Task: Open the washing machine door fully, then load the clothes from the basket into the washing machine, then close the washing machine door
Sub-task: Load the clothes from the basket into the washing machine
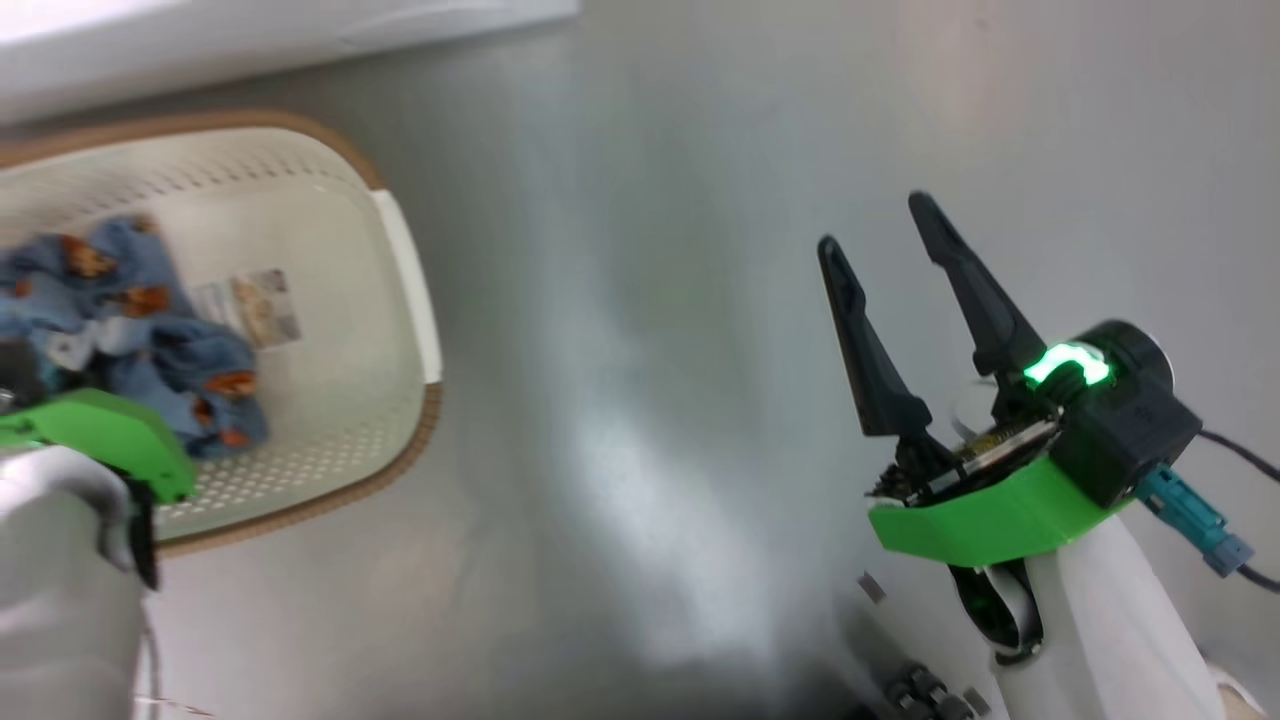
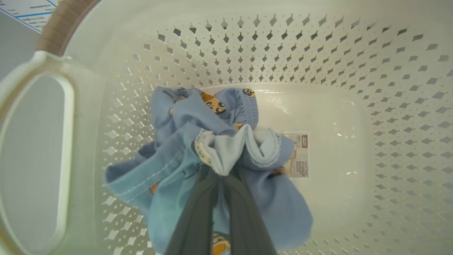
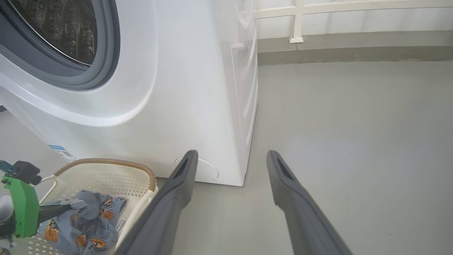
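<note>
Clothes (image 2: 198, 141), light-blue with orange-brown cartoon figures, lie bunched on the bottom of the cream basket (image 2: 318, 53), partly over the sticker (image 2: 299, 156) on its base. The left gripper (image 2: 222, 175) reaches down into the basket, its two dark fingers pinched together on a pale fold of the cloth. The basket stands on a smooth grey floor (image 3: 354, 141) that shines with pale reflections, just in front of the white washing machine (image 3: 184, 88) and below its blue label (image 3: 58, 150). The machine's round mouth shows a grey rubber ring (image 3: 102, 63) and the steel drum (image 3: 63, 24). The right gripper (image 3: 231, 154) hangs over bare floor beside the basket, fingers spread wide, holding nothing. Beyond, the floor meets a grey skirting band (image 3: 354, 49) under a pale wall with white bars (image 3: 299, 21)
</note>
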Robot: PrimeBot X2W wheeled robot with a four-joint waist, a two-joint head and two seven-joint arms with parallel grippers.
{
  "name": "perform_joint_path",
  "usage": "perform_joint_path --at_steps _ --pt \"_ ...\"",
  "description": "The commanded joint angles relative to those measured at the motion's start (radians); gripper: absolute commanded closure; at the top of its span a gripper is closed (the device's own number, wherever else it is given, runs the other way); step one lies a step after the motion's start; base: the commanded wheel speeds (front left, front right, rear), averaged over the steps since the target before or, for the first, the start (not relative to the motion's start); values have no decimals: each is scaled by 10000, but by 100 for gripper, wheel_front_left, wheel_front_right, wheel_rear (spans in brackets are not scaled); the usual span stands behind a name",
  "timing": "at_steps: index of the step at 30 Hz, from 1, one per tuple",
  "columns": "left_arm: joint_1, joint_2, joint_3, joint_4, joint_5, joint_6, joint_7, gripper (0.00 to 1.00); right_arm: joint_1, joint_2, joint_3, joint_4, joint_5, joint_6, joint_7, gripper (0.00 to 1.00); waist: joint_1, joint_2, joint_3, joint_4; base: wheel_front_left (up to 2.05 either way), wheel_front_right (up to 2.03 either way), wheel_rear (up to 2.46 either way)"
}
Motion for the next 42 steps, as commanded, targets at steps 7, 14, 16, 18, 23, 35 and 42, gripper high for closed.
perform_joint_path --at_steps 7,14,16,18,23,35,42 --pt "1361 -21 712 -1777 71 250 -201 100 949 42 -110 135 -436 16 -45 0 0 0 -1792 1239 0 0 0" --pt "2899 -248 1555 -4139 712 524 -204 100 1506 42 -315 405 -562 16 -18 0 0 0 -3051 1681 0 0 0" --pt "3334 -349 1774 -4771 909 516 -205 100 1702 42 -378 434 -546 16 28 0 0 0 -3427 1772 0 0 0" --pt "3761 -426 1948 -5365 1129 478 -205 100 1916 42 -426 458 -533 16 100 0 0 0 -3815 1838 0 0 0" --pt "4741 -471 2365 -6666 1621 331 -205 100 2417 42 -469 470 -513 16 279 0 0 0 -4747 1915 0 0 0" --pt "6951 -390 2526 -9327 2444 213 -206 100 3469 42 -427 280 -362 16 664 0 0 0 -6496 1840 0 0 0" --pt "8346 -276 2348 -11096 2630 576 116 100 4086 42 -532 114 -312 16 829 0 0 0 -7322 1781 0 0 0"
